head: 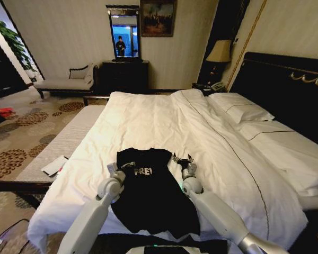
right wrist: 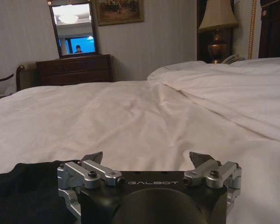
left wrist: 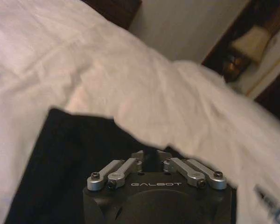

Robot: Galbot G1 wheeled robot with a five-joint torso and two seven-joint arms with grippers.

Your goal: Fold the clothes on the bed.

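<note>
The clothes point(head: 151, 198) are a black T-shirt with white lettering, lying flat on the near part of the bed's white duvet point(head: 148, 119). My left gripper point(head: 112, 168) is moving over the shirt's upper chest, just left of the lettering. In the left wrist view its fingers point(left wrist: 151, 155) are slightly apart over the black fabric point(left wrist: 70, 158). My right gripper point(head: 182, 159) sits on the duvet just past the shirt's right upper corner. Its jaws point(right wrist: 149, 161) stand open and hold nothing, with the shirt point(right wrist: 23, 186) off to one side.
White pillows point(head: 241, 108) lie against the dark headboard point(head: 286, 79) on the right. A lamp point(head: 219, 52), a dark dresser point(head: 124, 74) and a pale chaise bench point(head: 66, 82) line the far wall. A white flat object point(head: 54, 165) lies on a pale pad left of the bed.
</note>
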